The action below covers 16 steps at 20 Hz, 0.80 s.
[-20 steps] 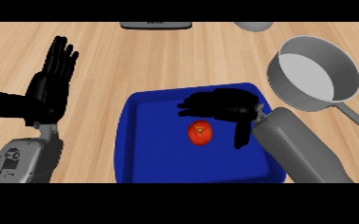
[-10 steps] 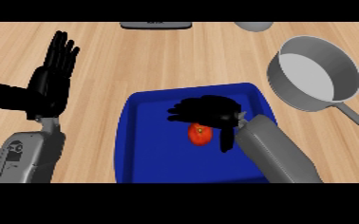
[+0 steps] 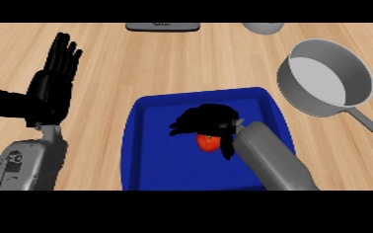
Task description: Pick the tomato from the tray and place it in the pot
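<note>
In the middle of the blue tray, the right hand hangs directly over the tomato, its black fingers still stretched out to the left past the fruit; only the tomato's red near side shows below the palm. Whether the fruit has left the tray floor cannot be told from this view. The grey right forearm runs in from the lower right and covers the tray's near right corner. The tray lies on the wooden bench, near the lower edge of the view. To the right and a little farther off stands the grey pot, just beside the tray's far right corner, with its handle pointing toward the right edge. At the left the left hand rests released, fingers straight and pointing up, well apart from the tray. Along the far edge of the bench lie a dark flat object and a grey rounded object, both cut off by the frame.
</note>
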Tool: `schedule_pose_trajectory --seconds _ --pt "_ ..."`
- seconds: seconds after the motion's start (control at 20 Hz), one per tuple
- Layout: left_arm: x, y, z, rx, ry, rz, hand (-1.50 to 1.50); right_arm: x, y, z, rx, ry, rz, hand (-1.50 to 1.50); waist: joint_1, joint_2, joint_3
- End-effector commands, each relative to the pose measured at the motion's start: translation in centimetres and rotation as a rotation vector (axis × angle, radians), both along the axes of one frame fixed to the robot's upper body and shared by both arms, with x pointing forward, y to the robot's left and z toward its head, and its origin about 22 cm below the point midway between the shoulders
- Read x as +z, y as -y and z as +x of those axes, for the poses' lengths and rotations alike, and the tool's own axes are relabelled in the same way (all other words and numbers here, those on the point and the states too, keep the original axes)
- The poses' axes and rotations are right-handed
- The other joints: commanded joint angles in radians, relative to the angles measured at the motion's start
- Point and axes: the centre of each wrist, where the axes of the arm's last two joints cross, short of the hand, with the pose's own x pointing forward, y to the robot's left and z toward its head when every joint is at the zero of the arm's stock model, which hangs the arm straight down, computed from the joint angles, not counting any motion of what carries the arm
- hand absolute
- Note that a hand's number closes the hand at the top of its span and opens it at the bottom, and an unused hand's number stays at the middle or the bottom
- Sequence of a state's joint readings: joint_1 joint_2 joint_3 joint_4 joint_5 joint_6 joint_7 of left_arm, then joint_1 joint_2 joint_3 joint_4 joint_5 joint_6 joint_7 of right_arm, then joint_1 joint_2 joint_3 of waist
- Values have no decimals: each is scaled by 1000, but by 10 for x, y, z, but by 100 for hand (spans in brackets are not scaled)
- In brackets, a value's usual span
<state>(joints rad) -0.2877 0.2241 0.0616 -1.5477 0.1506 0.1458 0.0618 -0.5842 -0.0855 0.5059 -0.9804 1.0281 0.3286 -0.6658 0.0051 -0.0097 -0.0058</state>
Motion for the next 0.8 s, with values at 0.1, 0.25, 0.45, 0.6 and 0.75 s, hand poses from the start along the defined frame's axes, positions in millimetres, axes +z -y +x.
schedule_pose_trajectory --seconds 0.1,0.25,0.45,0.6,0.75 --pt "-6 -17 10 -2 7 -4 0 -22 -9 -17 140 32 68 150 -4 13 6" --pt "-4 -4 5 -4 9 13 0 -16 -6 -18 148 44 86 150 -5 10 6" --pt "3 -8 2 -1 16 -11 0 -20 -29 -40 144 66 73 150 -6 9 6" --pt "3 -7 -7 8 -2 -8 0 -23 -8 -39 92 96 133 150 -5 8 6" --pt "2 -3 -2 -16 -14 -1 0 -9 -11 -38 36 204 159 150 -9 8 6"
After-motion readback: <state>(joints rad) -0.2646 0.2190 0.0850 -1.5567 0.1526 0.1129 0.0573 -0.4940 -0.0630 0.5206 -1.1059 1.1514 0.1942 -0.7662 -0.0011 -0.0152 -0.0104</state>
